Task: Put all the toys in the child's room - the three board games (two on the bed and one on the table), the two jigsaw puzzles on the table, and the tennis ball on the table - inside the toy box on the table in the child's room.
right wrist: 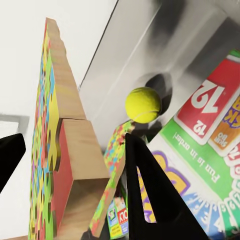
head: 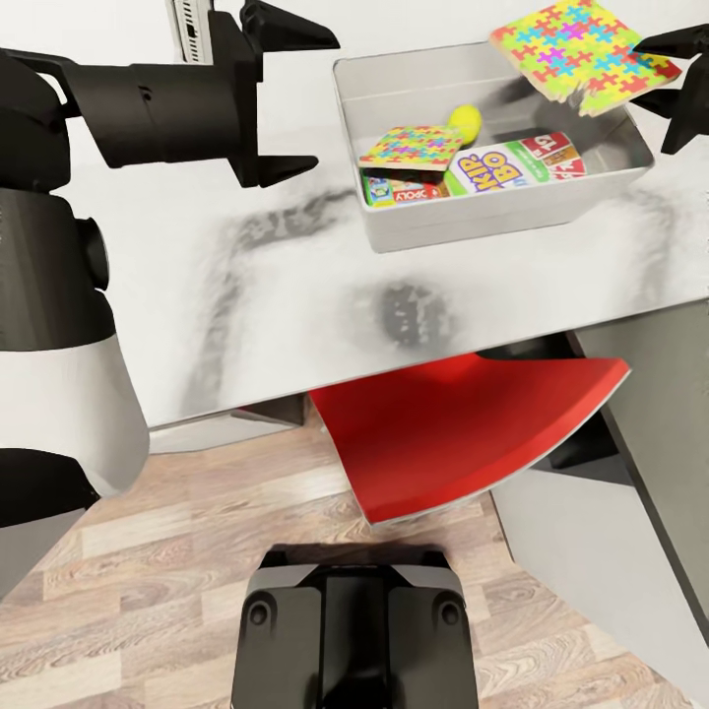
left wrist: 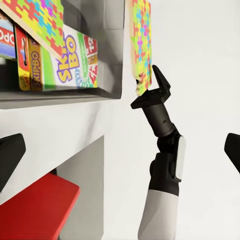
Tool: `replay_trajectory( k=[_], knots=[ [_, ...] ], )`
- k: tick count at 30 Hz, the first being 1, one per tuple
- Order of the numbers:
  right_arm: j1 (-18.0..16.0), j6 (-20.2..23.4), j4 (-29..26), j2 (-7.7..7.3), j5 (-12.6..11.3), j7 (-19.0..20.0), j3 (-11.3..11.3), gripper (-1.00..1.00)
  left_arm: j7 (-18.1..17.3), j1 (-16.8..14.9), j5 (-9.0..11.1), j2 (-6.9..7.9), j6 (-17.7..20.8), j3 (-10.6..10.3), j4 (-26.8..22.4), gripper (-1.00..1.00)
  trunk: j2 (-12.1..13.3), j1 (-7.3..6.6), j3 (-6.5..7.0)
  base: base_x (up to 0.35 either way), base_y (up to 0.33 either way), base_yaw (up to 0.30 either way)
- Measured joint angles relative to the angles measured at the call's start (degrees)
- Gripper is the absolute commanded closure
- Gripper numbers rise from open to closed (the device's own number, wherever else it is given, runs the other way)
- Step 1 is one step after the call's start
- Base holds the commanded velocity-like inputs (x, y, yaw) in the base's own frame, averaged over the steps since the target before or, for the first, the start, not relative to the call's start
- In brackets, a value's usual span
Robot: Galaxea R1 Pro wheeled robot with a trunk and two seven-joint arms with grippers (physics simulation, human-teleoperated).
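Note:
The light-grey toy box (head: 492,225) stands on the pale table (head: 246,295). Inside lie the tennis ball (head: 465,120), one jigsaw puzzle (head: 414,148), a "Skip-Bo" board game (head: 502,165) and a "Monopoly" board game (head: 404,192) partly under that puzzle. A second jigsaw puzzle (head: 576,49) hangs tilted over the box's far right corner, its edge held between the fingers of my right gripper (head: 684,87). In the right wrist view this puzzle (right wrist: 50,150) stands edge-on left of the ball (right wrist: 143,105). My left gripper (head: 320,103) is open and empty, left of the box.
A red chair seat (head: 463,433) sticks out from under the table's front edge. To the right a lower dark-grey desk section (head: 650,414) joins the table. Wood-plank floor and my base (head: 354,630) lie below.

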Motion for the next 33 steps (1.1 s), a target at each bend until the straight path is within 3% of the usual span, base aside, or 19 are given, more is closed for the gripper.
replay_trajectory(
  k=[15,22,28,29,33],
  knots=[
    [0.1,0.0,0.0,-0.07,0.0,0.0,0.0,1.00,0.0,0.9,0.3,0.29,0.1,-0.1,0.0,-1.00,0.0,0.00,1.39,0.000,0.000,0.000],
    [0.2,0.0,0.1,-0.04,0.1,0.0,0.0,1.00,0.1,4.1,0.2,1.39,0.9,0.1,0.0,-1.00,0.0,0.00,2.05,0.000,0.000,0.000],
    [0.8,0.0,0.7,0.37,0.3,-0.2,0.0,1.00,0.1,7.9,0.1,5.07,2.1,0.4,-0.1,-1.00,0.0,0.00,2.60,0.000,0.000,0.000],
    [0.8,0.0,0.7,0.37,0.1,-0.2,0.0,1.00,0.1,7.9,0.2,5.09,2.1,0.4,-0.1,-1.00,0.0,0.00,2.70,0.000,0.000,0.000],
    [2.6,0.0,0.9,0.79,0.5,-1.1,0.0,1.00,0.2,8.9,0.1,8.59,2.3,0.6,0.0,-1.00,0.0,0.00,3.07,0.000,0.000,0.000]
  ],
)
